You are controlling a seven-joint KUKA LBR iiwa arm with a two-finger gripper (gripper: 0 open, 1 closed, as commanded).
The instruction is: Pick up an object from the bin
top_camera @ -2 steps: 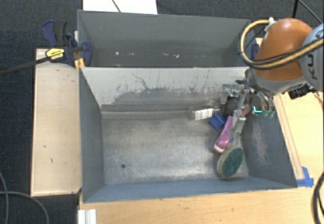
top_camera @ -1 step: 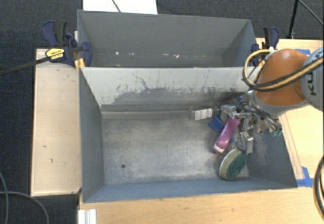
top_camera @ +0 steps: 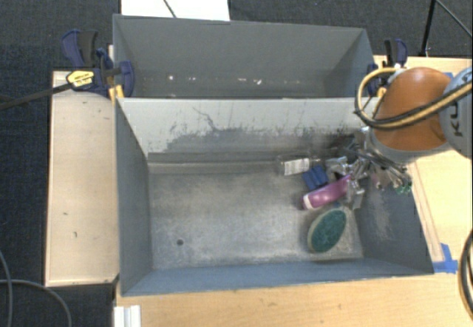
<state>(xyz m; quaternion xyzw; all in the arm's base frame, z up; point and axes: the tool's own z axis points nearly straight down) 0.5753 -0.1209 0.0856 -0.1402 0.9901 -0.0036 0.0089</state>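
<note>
Purple tube (top_camera: 325, 194) in bin (top_camera: 222, 237) right, above green oval pad (top_camera: 327, 231); hand (top_camera: 353, 179) at its end, grip cannot tell.

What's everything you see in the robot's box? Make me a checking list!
Surface: grey metal bin, floor scratched.
Job's things: purple tube, round green pad, small white tube, blue piece, all clustered at the right.
Clutter: nothing seen.
Grippers: gripper low, at the purple tube's right end; grasp unclear.
Cables: yellow and black cables looped by the orange cover.
Surroundings: dark carpet.
</note>
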